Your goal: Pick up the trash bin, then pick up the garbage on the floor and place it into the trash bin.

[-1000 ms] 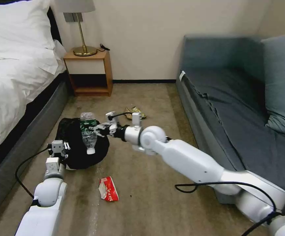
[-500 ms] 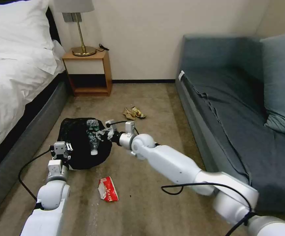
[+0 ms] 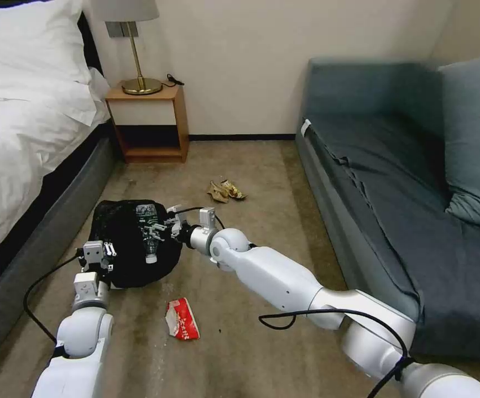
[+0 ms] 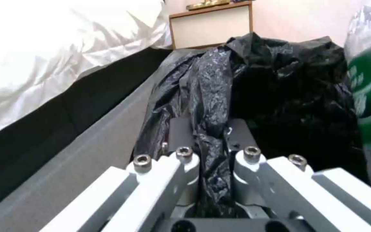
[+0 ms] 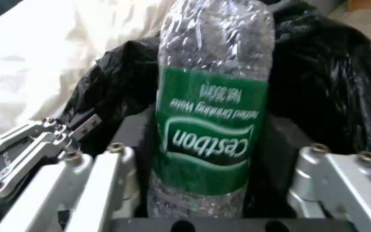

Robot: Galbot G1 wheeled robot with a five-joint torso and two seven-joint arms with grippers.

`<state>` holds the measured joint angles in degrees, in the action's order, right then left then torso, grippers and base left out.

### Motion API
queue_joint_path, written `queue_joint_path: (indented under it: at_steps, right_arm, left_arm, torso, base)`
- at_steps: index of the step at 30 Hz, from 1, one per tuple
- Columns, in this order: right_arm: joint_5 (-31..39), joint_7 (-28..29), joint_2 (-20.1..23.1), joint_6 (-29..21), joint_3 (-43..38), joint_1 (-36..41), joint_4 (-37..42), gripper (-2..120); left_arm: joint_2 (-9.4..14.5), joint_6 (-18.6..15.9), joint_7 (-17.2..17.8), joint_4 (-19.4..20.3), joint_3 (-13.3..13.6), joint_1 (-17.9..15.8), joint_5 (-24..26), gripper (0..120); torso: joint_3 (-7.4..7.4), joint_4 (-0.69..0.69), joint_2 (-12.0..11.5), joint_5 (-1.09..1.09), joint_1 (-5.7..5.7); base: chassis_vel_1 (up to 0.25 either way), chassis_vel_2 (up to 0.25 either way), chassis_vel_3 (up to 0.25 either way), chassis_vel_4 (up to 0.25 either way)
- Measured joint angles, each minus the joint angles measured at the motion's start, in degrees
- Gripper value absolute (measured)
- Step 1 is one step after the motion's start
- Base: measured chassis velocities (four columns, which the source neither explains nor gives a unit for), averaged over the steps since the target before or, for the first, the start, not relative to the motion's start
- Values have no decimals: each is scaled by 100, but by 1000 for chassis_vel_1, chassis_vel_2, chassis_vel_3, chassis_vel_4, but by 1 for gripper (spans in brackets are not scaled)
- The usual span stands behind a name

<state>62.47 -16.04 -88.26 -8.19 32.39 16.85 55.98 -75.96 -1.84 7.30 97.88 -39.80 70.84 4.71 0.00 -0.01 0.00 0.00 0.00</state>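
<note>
Carpet: bottle [image 3: 147, 232] over trash bin [image 3: 119, 243]

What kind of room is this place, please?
Probably a hotel bedroom: a bed with white sheets, a wooden nightstand holding a brass lamp, and a grey-blue sofa on carpet.

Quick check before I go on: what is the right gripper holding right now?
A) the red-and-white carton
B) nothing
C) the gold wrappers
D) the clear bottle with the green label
D: the right gripper is opening around the bottle over the black-lined trash bin, while the carton and wrappers lie on the floor.
</note>
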Motion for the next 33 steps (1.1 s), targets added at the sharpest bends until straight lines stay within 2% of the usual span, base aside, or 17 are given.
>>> queue_joint_path:
  at_steps: [1,3,4,6,8,9,12,16,18,22,25,26,28,29,31,33]
  right_arm:
    - [0,0,0,0,0,0,0,57]
    - [-14,0,6,-1,2,28,17,67]
    - [-14,0,6,-1,2,28,17,67]
    - [-43,-1,34,-5,42,70,67,79]
    - [-50,-1,40,-5,51,80,82,82]
    - [-64,7,70,-8,66,111,163,92]
    - [-61,59,157,-13,83,125,306,98]
    - [35,148,361,-38,128,163,614,99]
    - [199,264,714,-109,192,323,1136,100]
    - [191,300,998,-179,194,484,1498,100]
    - [-189,338,1344,-310,114,710,1844,100]
    - [-189,338,1344,-310,114,710,1844,100]
    - [-560,340,1660,-403,13,980,2000,100]
    - [-560,340,1660,-403,13,980,2000,100]
    - [-773,327,1947,-449,-155,1344,2073,100]
    - [-823,316,1987,-451,-192,1429,2067,100]
  left_arm:
    - [0,0,0,0,0,0,0,5]
    - [-16,35,-9,-15,-27,27,-16,5]
    - [-16,35,-9,-15,-27,27,-16,5]
    - [-33,56,-19,-9,-75,58,-25,5]
    - [-38,60,-21,-4,-87,67,-27,5]
    - [-54,69,-23,19,-117,90,-36,5]
    - [-72,79,-24,43,-148,114,-45,5]
    - [-100,98,-28,83,-212,157,-48,5]
    - [-93,159,-49,120,-363,265,-48,5]
    - [-33,187,-62,150,-467,353,-23,5]
    - [47,188,-62,262,-555,428,51,5]
    - [47,188,-62,262,-555,428,51,5]
    - [52,188,-54,331,-618,477,69,5]
    - [52,188,-54,331,-618,477,69,5]
    - [52,200,-135,399,-699,583,84,5]
    - [56,210,-147,401,-714,600,86,5]
  torso:
    - [0,0,0,0,0]
    - [0,1,0,0,0]
    - [0,1,0,0,0]
    - [0,1,0,0,0]
    - [0,0,0,0,0]
    - [0,2,0,0,0]
    - [0,3,0,1,0]
    - [0,1,0,0,0]
    - [0,0,0,1,0]
    - [0,1,0,1,0]
    - [-1,2,0,2,0]
    - [-1,2,0,2,0]
    - [0,0,0,2,0]
    - [0,0,0,2,0]
    - [-1,0,0,2,0]
    - [-1,-1,0,1,0]
  base:
    - [0,0,0,0]
    - [0,0,0,0]
    - [0,0,0,0]
    - [0,0,0,0]
    - [0,0,0,0]
    - [0,0,0,0]
    - [0,0,0,0]
    - [0,0,0,0]
    - [0,0,0,0]
    - [0,0,0,0]
    - [0,0,0,0]
    - [0,0,0,0]
    - [0,0,0,0]
    - [0,0,0,0]
    - [0,0,0,0]
    - [0,0,0,0]
